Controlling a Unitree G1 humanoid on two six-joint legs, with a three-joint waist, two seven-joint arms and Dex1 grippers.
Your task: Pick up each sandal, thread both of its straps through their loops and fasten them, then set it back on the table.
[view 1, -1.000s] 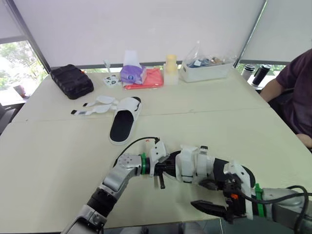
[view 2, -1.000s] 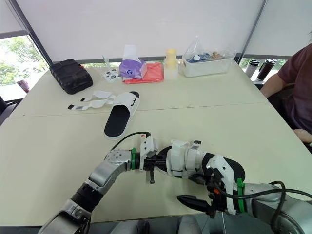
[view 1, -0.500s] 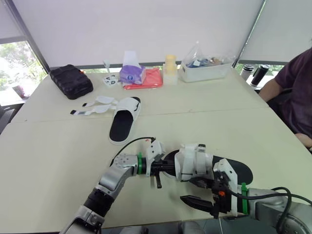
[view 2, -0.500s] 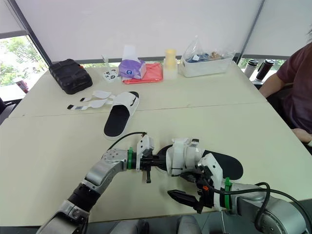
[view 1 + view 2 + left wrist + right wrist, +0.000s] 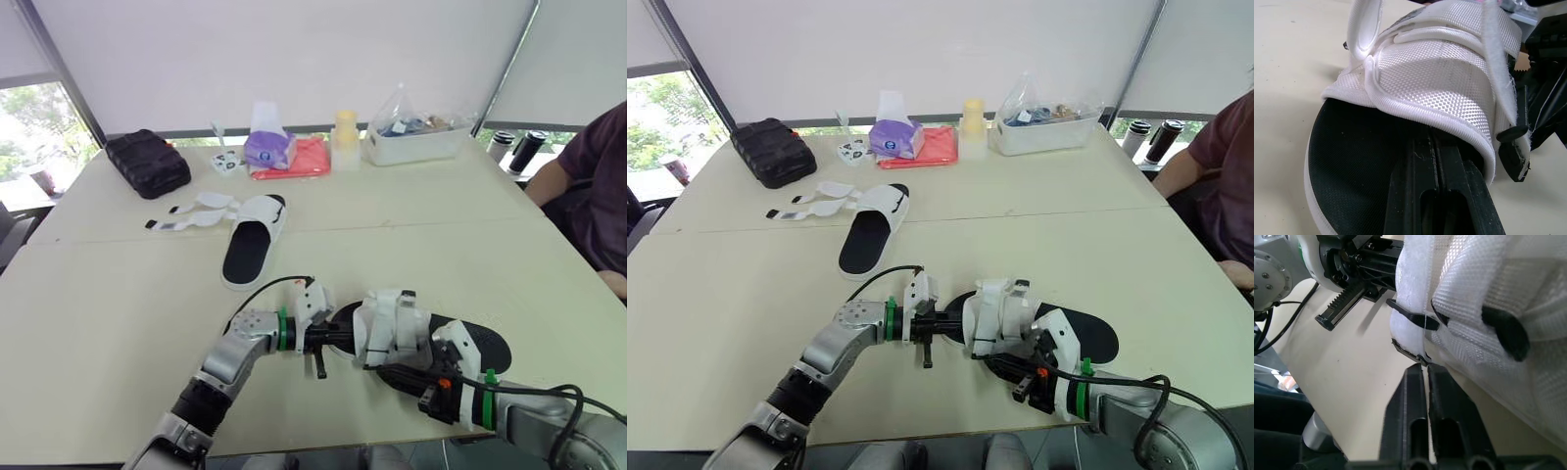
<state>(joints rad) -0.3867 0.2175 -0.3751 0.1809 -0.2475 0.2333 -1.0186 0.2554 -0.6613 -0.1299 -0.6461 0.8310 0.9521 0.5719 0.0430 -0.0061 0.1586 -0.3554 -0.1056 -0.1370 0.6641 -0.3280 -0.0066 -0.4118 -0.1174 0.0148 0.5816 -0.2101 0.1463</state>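
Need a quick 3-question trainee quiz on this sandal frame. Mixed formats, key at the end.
1. True or false: the far sandal has both straps fastened.
2. The fingers of the left gripper are: A) under the white upper of the near sandal; B) gripping its heel; C) clear of it.
3. How many sandals are in view?

Key: 1 false, its straps lie open on the table; 2 A; 3 two.
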